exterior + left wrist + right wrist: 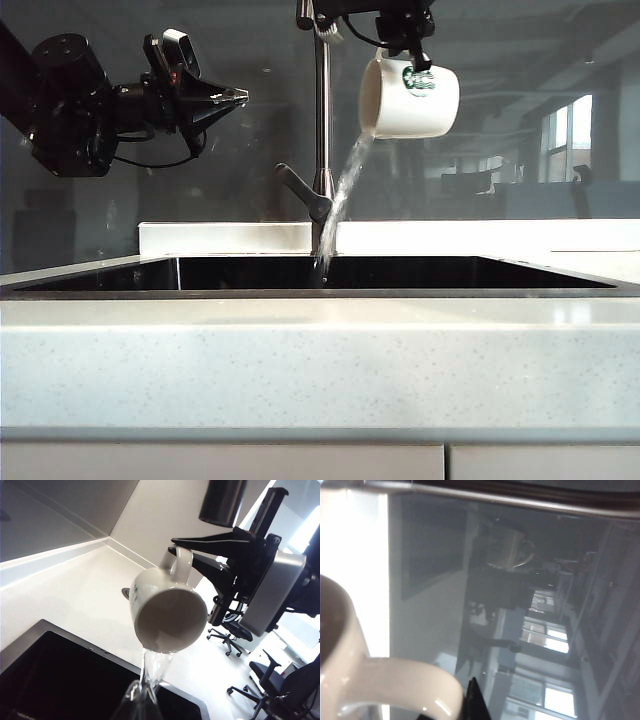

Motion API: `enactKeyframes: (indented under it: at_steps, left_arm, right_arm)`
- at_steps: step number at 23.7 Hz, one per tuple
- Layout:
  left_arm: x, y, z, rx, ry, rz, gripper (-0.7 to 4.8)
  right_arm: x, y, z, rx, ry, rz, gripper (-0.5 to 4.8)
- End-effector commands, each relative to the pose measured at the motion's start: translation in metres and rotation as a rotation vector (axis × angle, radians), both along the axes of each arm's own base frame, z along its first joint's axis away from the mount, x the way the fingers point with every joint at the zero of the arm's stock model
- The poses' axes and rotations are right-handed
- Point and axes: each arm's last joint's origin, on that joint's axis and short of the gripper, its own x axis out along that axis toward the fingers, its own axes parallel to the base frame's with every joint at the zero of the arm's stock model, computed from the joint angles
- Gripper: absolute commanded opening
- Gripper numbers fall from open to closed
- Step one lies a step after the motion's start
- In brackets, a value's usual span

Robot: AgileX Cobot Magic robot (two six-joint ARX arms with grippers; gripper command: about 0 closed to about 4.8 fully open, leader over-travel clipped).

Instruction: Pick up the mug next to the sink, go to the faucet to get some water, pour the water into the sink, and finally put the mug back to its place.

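Pouring water point(345, 190) into the sink point(320, 272), the right gripper point(410, 45) pinches the mug point(410, 95) handle high by the faucet point(321, 120); it could slip. Left gripper point(232, 97) waits closed, far left.

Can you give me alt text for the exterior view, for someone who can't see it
The right gripper, near the top of the frame, holds a white mug tipped sideways by its handle, pouring a stream of water into the dark sink beside the tall steel faucet. The left gripper hangs shut and empty, upper left.
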Motion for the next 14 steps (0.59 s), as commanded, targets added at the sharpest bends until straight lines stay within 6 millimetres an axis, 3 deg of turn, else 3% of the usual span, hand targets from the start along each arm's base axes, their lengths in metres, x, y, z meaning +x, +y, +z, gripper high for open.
enactKeyframes:
  at_steps: [1,14]
  left_arm:
    - [-0.0033,0.0004,0.0057,0.001,-0.02,-0.003,-0.03]
    - [-0.0033,0.0002,0.0058,-0.001,-0.021,-0.003,-0.03]
  right_arm:
    - [-0.0078,-0.0038,0.021,-0.031,-0.081,0.001,-0.04]
    - [-0.0095,-0.0034,0.0261,-0.214,-0.104,0.092,-0.04]
